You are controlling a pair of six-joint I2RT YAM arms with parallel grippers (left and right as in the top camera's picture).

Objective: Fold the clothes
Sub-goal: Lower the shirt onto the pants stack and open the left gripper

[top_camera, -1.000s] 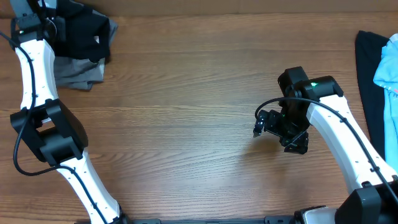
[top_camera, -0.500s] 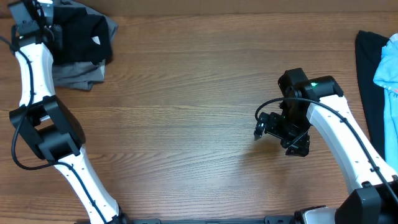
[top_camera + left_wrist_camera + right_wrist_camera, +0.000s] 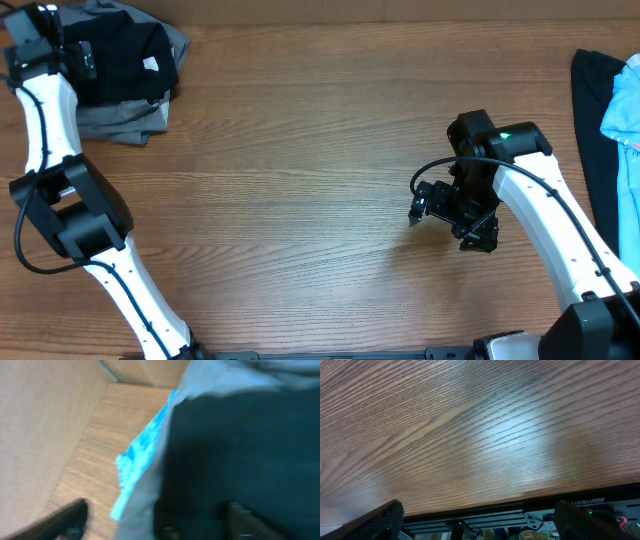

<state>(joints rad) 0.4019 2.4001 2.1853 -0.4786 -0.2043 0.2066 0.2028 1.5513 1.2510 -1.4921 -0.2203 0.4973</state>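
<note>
Left fingers point(image 3: 70, 517) now apart, farther left of the black shirt point(image 3: 125, 55).

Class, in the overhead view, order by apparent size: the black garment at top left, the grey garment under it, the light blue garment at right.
Largest: black garment.
Then grey garment and light blue garment: their visible parts look alike, one partly covered, the other cut by the frame, so unranked.
</note>
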